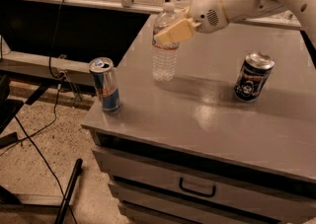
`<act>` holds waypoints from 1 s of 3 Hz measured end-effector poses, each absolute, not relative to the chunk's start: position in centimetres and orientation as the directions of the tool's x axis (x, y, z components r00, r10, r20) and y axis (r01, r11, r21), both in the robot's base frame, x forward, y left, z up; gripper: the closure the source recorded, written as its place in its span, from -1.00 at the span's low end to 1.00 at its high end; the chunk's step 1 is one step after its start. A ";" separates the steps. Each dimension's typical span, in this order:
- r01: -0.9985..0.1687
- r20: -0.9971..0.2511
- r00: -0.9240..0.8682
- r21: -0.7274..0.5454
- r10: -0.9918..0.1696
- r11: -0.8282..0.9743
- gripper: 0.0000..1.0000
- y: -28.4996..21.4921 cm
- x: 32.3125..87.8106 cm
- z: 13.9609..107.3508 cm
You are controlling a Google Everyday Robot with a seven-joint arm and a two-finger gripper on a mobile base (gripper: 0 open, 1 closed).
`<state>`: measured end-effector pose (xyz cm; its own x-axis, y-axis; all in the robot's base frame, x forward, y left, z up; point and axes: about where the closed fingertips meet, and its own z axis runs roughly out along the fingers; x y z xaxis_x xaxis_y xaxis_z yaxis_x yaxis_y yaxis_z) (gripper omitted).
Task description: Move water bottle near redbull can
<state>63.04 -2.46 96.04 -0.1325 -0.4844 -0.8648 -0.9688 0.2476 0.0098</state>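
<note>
My gripper [166, 34] hung over the far left part of the gray cabinet top [197, 119], its pale fingers [177, 30] closed across the shoulder of the water bottle [164, 62] just under the white cap; one finger showed in front of the bottle and the other sat hidden behind it, so I judged the grip from the way the bottle stood clamped against it. The bottle was upright in my hold, its base at or just above the surface, and I could not tell whether it touched. The redbull can [104, 85] stood upright at the front left corner of the top, nearer the camera and to the left of the bottle, with a stretch of bare surface between the two. A dark can [253, 76] stood well apart on the right side. By my reading the pick was done and the carry was partway along: the bottle was closer to the redbull can than to the dark can, but not yet beside it. What remained was to bring it forward and left, set it down just beside the can without knocking it off the edge, and let go.
</note>
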 end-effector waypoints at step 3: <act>-0.994 -0.867 0.087 -0.108 -0.491 0.016 1.00 3.8 58.7 95.6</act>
